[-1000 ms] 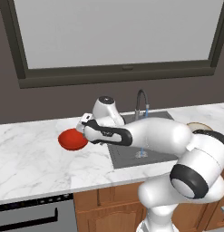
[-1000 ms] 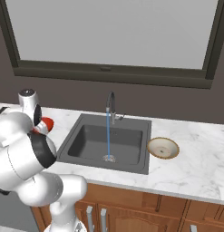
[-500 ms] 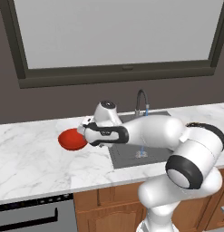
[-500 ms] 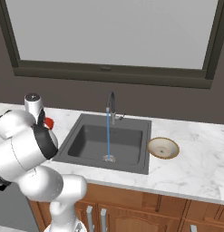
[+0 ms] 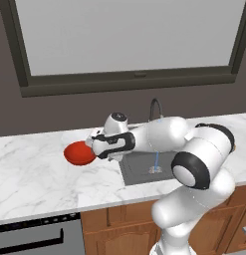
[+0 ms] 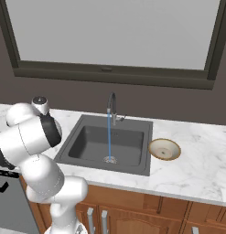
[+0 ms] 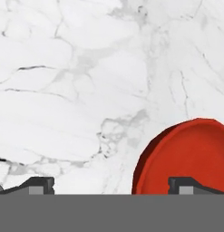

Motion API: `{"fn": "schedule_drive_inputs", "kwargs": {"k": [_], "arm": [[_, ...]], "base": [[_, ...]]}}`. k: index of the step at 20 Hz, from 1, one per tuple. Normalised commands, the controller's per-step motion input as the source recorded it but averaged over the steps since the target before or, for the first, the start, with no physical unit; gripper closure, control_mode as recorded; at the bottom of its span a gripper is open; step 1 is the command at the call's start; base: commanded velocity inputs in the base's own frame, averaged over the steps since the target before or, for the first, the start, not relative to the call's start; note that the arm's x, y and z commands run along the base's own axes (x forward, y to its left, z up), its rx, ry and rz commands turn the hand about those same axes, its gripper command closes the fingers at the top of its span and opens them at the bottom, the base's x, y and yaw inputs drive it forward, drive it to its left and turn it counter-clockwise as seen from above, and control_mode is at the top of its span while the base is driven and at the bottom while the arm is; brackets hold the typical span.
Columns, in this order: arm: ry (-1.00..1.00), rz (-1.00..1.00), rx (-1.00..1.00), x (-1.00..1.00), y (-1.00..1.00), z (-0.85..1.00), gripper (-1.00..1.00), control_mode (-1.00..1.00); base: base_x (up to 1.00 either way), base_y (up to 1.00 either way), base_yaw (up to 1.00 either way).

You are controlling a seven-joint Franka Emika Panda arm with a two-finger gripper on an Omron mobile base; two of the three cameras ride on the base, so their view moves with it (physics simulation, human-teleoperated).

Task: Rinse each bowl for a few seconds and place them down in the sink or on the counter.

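Red bowl [image 5: 80, 153] sits upright on the white marble counter [image 5: 35, 174], left of the sink [image 6: 105, 145], nothing visible inside it. Gripper [image 7: 111, 186] hangs just over it with jaws spread wide, holding nothing; in the hand view one finger [image 7: 185, 185] stands over the bowl's rim, the other [image 7: 40, 185] over bare marble. Beige bowl [image 6: 164, 149] with brownish rim rests on the counter just right of the sink, looking empty. Faucet [image 6: 111, 106] runs a thin blue stream [image 6: 109, 137] down onto the drain [image 6: 109, 159] of the dark basin.
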Motion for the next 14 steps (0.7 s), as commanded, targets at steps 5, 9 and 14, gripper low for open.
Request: {"fn": "schedule_drive_inputs", "kwargs": {"k": [5, 9, 14], "arm": [[0.0, -0.02, 0.01, 0.33, 0.12, -0.27, -1.0, -1.0], [0.0, -0.02, 0.0, 0.35, 0.18, -0.22, -1.0, -1.0], [0.0, -0.01, 0.0, 0.37, 0.17, -0.19, -1.0, -1.0]], "base": [[0.0, 0.0, 0.0], [0.0, 0.0, 0.0], [0.0, 0.0, 0.0]]}}
